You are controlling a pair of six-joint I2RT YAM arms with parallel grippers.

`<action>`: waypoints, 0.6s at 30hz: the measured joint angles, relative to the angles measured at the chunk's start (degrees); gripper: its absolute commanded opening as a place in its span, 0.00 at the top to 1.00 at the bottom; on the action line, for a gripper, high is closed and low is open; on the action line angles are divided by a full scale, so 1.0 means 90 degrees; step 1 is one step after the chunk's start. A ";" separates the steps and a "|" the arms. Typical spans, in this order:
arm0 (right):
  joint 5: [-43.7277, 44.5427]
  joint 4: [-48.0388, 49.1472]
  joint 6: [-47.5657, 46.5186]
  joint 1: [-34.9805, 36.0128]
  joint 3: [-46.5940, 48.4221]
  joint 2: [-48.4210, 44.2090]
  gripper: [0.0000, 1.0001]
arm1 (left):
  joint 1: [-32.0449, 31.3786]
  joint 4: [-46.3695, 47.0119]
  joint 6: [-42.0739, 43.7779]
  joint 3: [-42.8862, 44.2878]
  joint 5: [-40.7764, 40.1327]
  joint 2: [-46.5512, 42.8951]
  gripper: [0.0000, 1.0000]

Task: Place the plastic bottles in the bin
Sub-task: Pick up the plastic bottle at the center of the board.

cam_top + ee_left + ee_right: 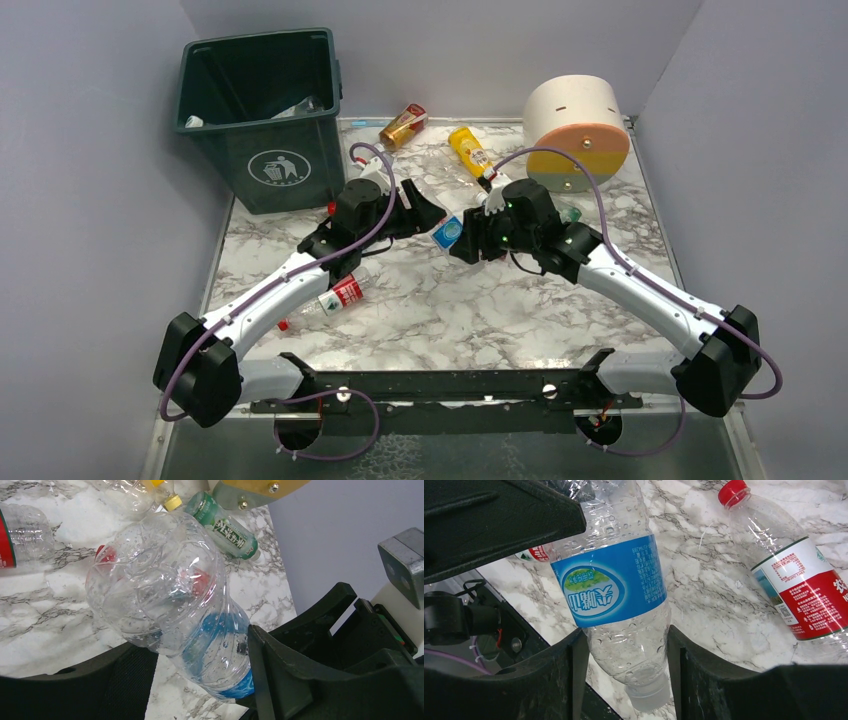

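A clear bottle with a blue label (449,232) hangs above the table's middle between my two grippers. My right gripper (468,242) is shut on its neck end, white cap down, in the right wrist view (628,650). My left gripper (430,215) is closed round its body near the base (202,655). The bottle (210,645) presses on one finger and meets the other at its tip. The dark green bin (262,110) stands at the far left with bottles inside. Other bottles lie on the table: red-labelled (335,297), amber (403,125), yellow (468,150).
A big cream cylinder (575,130) with a yellow and pink face lies at the far right. A green-labelled bottle (227,530) lies near it. A red-labelled bottle (794,575) lies beside the right gripper. Grey walls close in the marble table (450,310).
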 measured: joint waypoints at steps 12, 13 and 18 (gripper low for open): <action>-0.0046 -0.0034 0.0049 0.0000 0.0000 -0.0253 0.13 | -0.0017 -0.0129 0.0180 0.0061 -0.0097 0.0104 0.36; -0.0046 -0.0041 0.0049 0.0000 0.0000 -0.0291 0.11 | -0.0017 -0.0180 0.0219 0.0092 -0.0121 0.0134 0.36; -0.0034 -0.0194 0.0041 0.0000 0.0036 -0.0471 0.07 | -0.0017 -0.0430 0.0437 0.0413 -0.0284 0.0211 0.36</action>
